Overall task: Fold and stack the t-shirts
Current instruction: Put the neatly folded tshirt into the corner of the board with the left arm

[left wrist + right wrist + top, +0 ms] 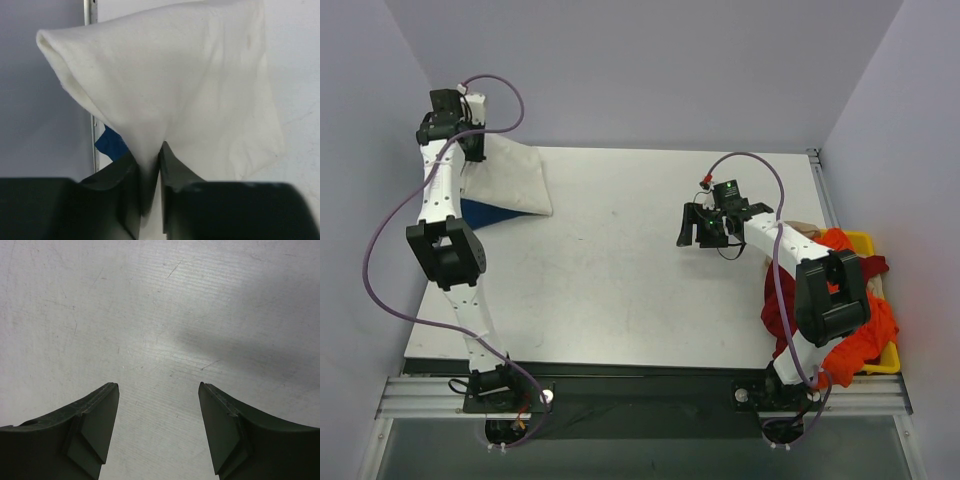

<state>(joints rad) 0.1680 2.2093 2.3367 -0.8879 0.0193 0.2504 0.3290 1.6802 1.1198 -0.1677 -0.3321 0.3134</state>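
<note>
- The table (620,290) is pale and takes up most of the top view. Its middle holds no shirt.
- A heap at the right edge spills from the yellow bin (886,366): an orange shirt (875,335) and a dark red shirt (782,312), crumpled together and unfolded.
- The cream shirt (515,180) lies at the far left corner, folded into a rough square, with one corner raised off the surface.
- The blue shirt (485,212) lies under it. Only a sliver shows at the near left edge.
- The left claw (159,156) is pinched narrow on a fold of the cream shirt, and the cloth drapes up and away from it like a tent.
- The right claw (158,390) is spread wide, holds nothing, and hovers over bare table at right of centre.
- Handling, as I judge it: the cloth is light, limp and a little stretchy, so it sags wherever it is unsupported. It is best taken at a hem or corner with a thin pinch, or a second layer may come along too.
</note>
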